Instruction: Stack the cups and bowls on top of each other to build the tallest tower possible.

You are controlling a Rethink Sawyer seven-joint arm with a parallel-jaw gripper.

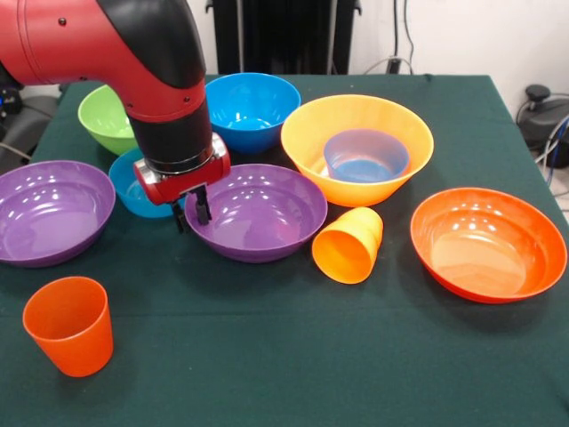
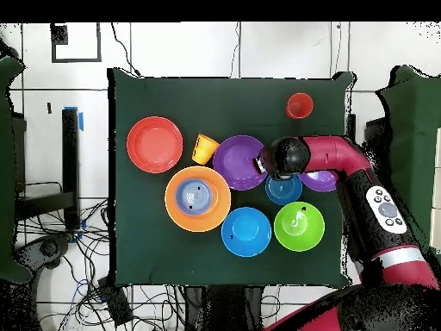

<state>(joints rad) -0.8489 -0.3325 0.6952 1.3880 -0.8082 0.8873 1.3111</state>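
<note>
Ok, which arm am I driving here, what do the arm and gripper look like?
One glossy red arm with black joint sections. The wrist is a black cylinder ending in a red collar. The gripper has two short black fingers. Overhead, a white panel with dark buttons sits on the arm.

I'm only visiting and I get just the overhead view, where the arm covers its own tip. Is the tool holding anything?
Observer: Yes. From the front the tool is closed on a bowl. Its fingers are down at the rim of the centre purple bowl.
Operator: And the yellow-orange cup next to that bowl, is it standing up?
Observer: No. The yellow-orange cup lies on its side, with its mouth turned toward the front camera.
</note>
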